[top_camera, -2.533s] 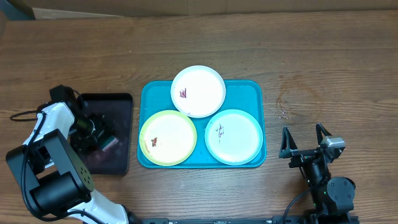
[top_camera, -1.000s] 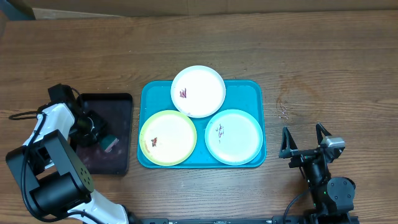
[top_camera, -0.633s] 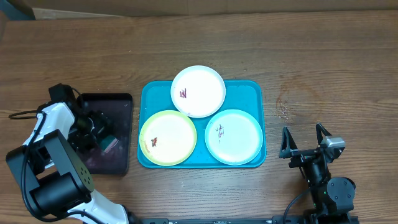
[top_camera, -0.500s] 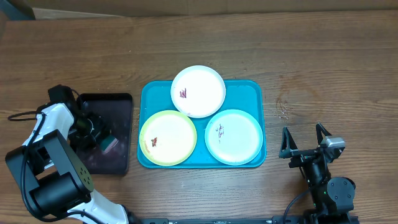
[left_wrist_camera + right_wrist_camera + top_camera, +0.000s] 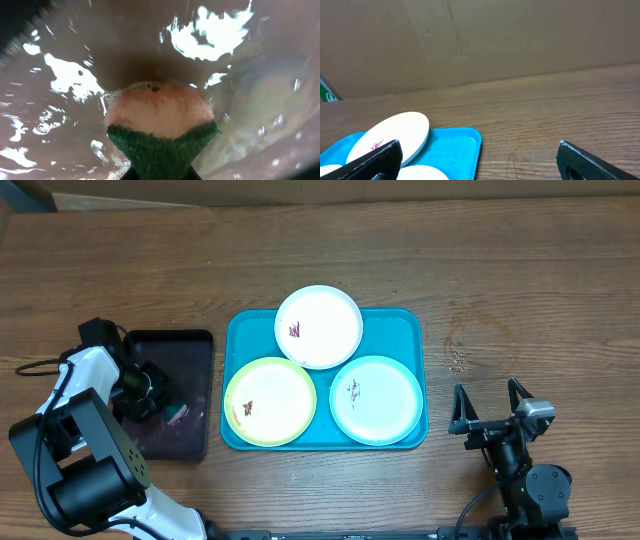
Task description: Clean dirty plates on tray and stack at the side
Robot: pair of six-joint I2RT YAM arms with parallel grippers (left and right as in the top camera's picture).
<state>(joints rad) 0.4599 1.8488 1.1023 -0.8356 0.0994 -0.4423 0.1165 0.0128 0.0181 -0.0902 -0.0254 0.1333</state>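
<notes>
Sponge (image 5: 161, 131) is being soaked in the black tray (image 5: 192, 352), pinched by left fingers (image 5: 153, 392); right fingers (image 5: 590, 162) spread wide, empty; plates (image 5: 270, 401) likely scrubbed next.

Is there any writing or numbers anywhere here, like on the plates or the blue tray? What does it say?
No readable text anywhere.
White plate, yellow-green plate, pale blue plate: only red and dark smears, no letters.
Turquoise tray, black tray, sponge: no label.
Green scrap at the left edge of the right wrist view: white marks, too little showing to read.
</notes>
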